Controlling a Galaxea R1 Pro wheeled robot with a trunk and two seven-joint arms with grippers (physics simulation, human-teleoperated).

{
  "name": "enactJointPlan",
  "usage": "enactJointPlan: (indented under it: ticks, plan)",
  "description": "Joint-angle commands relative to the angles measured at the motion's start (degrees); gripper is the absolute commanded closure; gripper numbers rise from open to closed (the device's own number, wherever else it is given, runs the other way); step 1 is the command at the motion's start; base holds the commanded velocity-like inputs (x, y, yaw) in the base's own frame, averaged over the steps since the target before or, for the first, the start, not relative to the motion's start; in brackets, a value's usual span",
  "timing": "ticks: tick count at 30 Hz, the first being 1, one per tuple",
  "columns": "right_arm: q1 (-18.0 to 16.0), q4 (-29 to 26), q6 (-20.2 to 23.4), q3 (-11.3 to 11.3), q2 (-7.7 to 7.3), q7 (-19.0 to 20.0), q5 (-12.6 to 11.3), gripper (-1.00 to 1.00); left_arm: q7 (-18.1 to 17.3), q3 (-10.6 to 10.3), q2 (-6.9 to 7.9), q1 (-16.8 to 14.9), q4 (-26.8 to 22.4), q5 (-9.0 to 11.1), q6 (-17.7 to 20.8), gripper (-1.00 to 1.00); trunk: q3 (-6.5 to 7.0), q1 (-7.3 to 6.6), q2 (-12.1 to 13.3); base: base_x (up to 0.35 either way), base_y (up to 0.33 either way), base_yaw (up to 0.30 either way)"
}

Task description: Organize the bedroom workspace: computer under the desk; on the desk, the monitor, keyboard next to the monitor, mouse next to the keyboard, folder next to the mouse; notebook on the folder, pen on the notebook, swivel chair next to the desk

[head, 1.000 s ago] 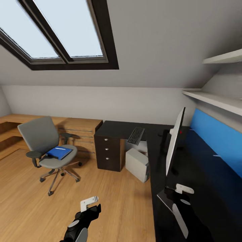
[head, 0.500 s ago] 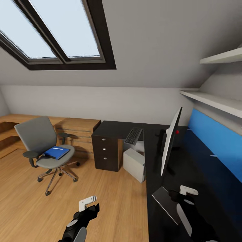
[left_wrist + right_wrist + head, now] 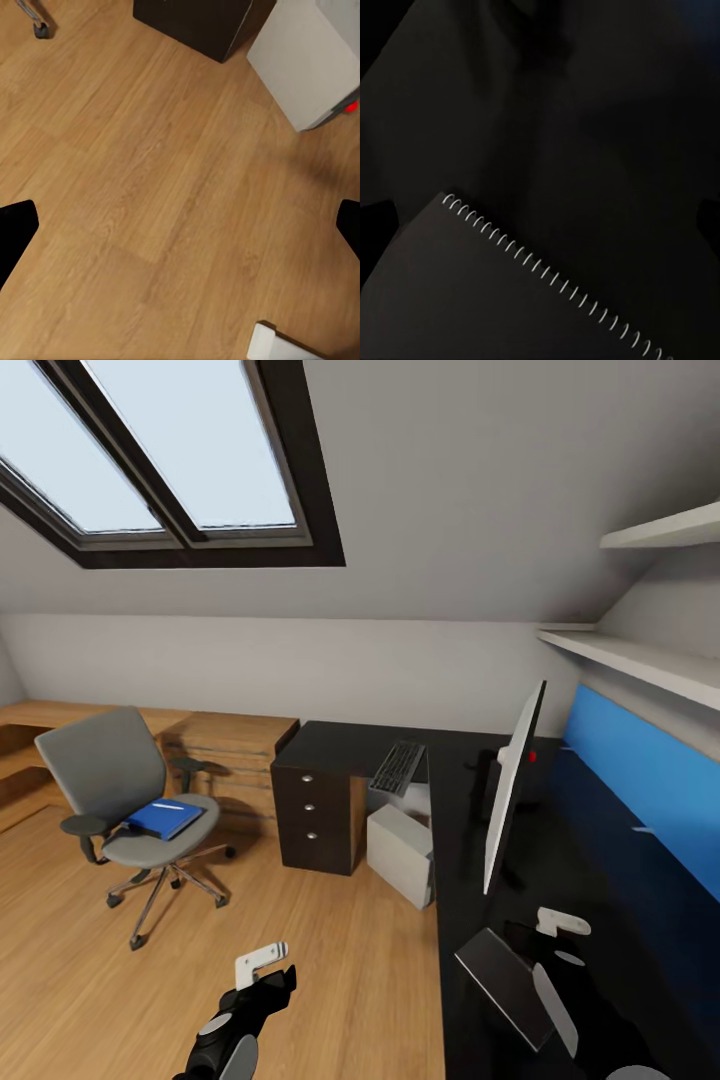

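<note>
The grey swivel chair (image 3: 115, 785) stands on the floor left of the black desk (image 3: 335, 745), apart from it. The blue folder (image 3: 163, 820) lies on its seat with the thin white pen (image 3: 169, 808) on top. The keyboard (image 3: 397, 768) rests at the desk's inner edge, above the grey-white computer (image 3: 400, 852). The monitor (image 3: 510, 790) stands edge-on on the desk. My right gripper (image 3: 556, 944) (image 3: 540, 217) hangs open just over the grey spiral notebook (image 3: 505, 985) (image 3: 472, 300). My left gripper (image 3: 272, 968) (image 3: 180, 225) is open above the floor. I cannot make out the mouse.
A dark three-drawer unit (image 3: 320, 815) carries the desk's left end. Low light-wood cabinets (image 3: 225, 745) run along the back wall behind the chair. A blue wall panel (image 3: 640, 780) and white shelves (image 3: 640, 655) line the right wall. Wood floor (image 3: 330, 950) lies between chair and desk.
The whole picture has shifted a little, so the camera has moved. Chair, folder, keyboard and monitor keep their places. Both grippers hold the same open pose.
</note>
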Motion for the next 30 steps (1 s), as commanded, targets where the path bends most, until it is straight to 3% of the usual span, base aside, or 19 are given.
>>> enactJointPlan:
  ticks: [1,7,9,11,19,24,30]
  plan:
    - [-0.03,-0.10,0.24,0.10,-0.03,-0.28,-0.53,-1.00,0.45,-0.10,0.02,-0.05,-0.09,0.46,0.15,-1.00,-0.10,0.03,-0.09,0.045,0.000,0.000]
    - [-0.04,-0.01,0.26,0.16,-0.10,0.45,-0.62,-1.00,0.45,-0.10,0.02,-0.03,-0.09,0.47,0.13,-1.00,-0.10,0.03,-0.09,0.017,0.000,0.000]
    - [-0.04,0.06,0.24,0.18,-0.11,1.64,-0.58,-1.00,0.45,-0.10,0.02,-0.04,-0.09,0.47,0.12,-1.00,-0.10,0.03,-0.09,0.005,0.000,0.000]
    - [-0.31,1.34,0.15,0.20,-0.35,5.34,-0.06,-1.00,0.43,-0.10,0.02,-0.04,-0.12,0.53,0.10,-1.00,-0.10,0.03,-0.09,0.002,0.000,0.000]
    - [-1.79,4.97,-1.43,0.21,-1.06,6.99,0.52,-1.00,0.31,-0.14,0.02,-0.02,-0.69,0.61,0.10,-1.00,-0.10,0.03,-0.09,0.000,0.000,0.000]
    - [-2.25,6.24,-3.96,0.22,-1.24,7.48,0.62,-1.00,0.28,-0.18,0.02,-0.03,-5.55,0.65,0.17,-1.00,-0.10,0.03,-0.09,0.000,0.000,0.000]
    - [-2.31,6.31,-4.38,0.22,-1.37,7.79,0.70,-1.00,0.35,-0.19,-0.02,-0.04,-8.34,0.64,0.25,-1.00,-1.18,1.34,-2.49,0.000,0.000,0.000]
